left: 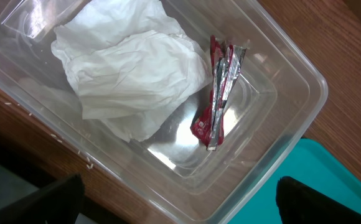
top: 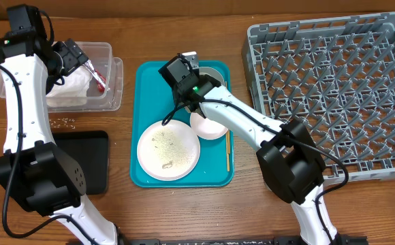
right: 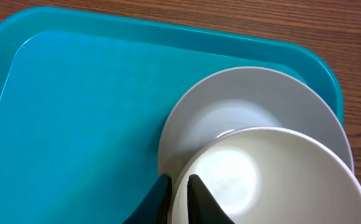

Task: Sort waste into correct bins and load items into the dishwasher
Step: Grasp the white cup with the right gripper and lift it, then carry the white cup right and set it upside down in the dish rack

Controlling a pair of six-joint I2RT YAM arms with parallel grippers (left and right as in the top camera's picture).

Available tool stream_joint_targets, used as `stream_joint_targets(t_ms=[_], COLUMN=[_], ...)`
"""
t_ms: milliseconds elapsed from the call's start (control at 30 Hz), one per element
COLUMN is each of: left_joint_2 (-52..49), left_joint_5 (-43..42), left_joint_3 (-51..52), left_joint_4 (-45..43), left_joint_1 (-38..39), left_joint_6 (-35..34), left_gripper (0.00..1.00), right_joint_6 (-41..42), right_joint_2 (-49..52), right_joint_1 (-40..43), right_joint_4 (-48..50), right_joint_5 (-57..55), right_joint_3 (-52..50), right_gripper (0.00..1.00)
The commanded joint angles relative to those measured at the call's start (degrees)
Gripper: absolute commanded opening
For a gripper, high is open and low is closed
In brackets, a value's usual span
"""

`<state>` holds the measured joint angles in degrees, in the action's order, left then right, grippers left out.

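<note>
My right gripper (right: 179,180) is shut on the rim of the small white cup (right: 274,180), one finger outside and one inside. The cup sits in the greyish bowl (right: 243,99) at the back of the teal tray (right: 75,93). From overhead, the right gripper (top: 185,71) covers the cup and part of the greyish bowl (top: 215,70). The plate (top: 168,151) carries crumbs, and the pale pink bowl (top: 208,126) lies beside it. My left gripper (left: 180,214) hangs open over the clear tub (left: 305,81), which holds the napkin (left: 131,68) and the wrapper (left: 218,99).
The grey dish rack (top: 334,82) fills the right side of the table. A black tray (top: 82,160) lies left of the teal tray (top: 150,82). Rice crumbs (top: 62,122) are scattered on the wood below the tub. A chopstick (top: 228,151) lies along the teal tray's right edge.
</note>
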<state>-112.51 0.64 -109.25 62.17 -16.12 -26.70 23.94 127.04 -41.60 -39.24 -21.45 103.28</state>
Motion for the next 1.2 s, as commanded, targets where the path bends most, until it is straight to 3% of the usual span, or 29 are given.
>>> stream_joint_targets(t_ms=[0, 100, 433, 667, 900, 1067, 1167], left_joint_2=[2.2, 2.2, 2.2, 2.2, 2.2, 2.2, 2.2], left_joint_5=[-0.1, -0.1, -0.1, -0.1, -0.1, -0.1, -0.1], left_joint_3=[-1.3, -1.3, -1.3, -1.3, -1.3, -1.3, -1.3], left_joint_4=[0.0, 0.0, 0.0, 0.0, 0.0, 0.0, 0.0], left_joint_1=[0.0, 0.0, 0.0, 0.0, 0.0, 0.0, 0.0], left_joint_6=[-0.5, -0.5, -0.5, -0.5, -0.5, -0.5, -0.5], left_gripper=[1.0, 1.0, 1.0, 1.0, 1.0, 1.0, 1.0], right_joint_6=[0.1, 0.1, -0.1, -0.1, -1.0, -13.3, -17.9], right_joint_2=[-1.6, -2.7, -7.5, -14.6, -20.0, -19.2, -18.4], right_joint_1=[0.2, 0.2, 1.4, 9.9, 31.0, 48.4, 56.1], right_joint_4=[-0.3, -1.0, -13.4, -24.5, -29.7, -28.5, -26.8], right_joint_5=[-1.0, -1.0, -7.7, -2.9, 25.7, 62.8, 77.2], right_joint_3=[2.5, 3.6, 12.4, 19.1, 19.3, 15.3, 11.0], right_gripper=[0.11, 0.04, 0.04, 0.04, 0.04, 0.04, 0.04])
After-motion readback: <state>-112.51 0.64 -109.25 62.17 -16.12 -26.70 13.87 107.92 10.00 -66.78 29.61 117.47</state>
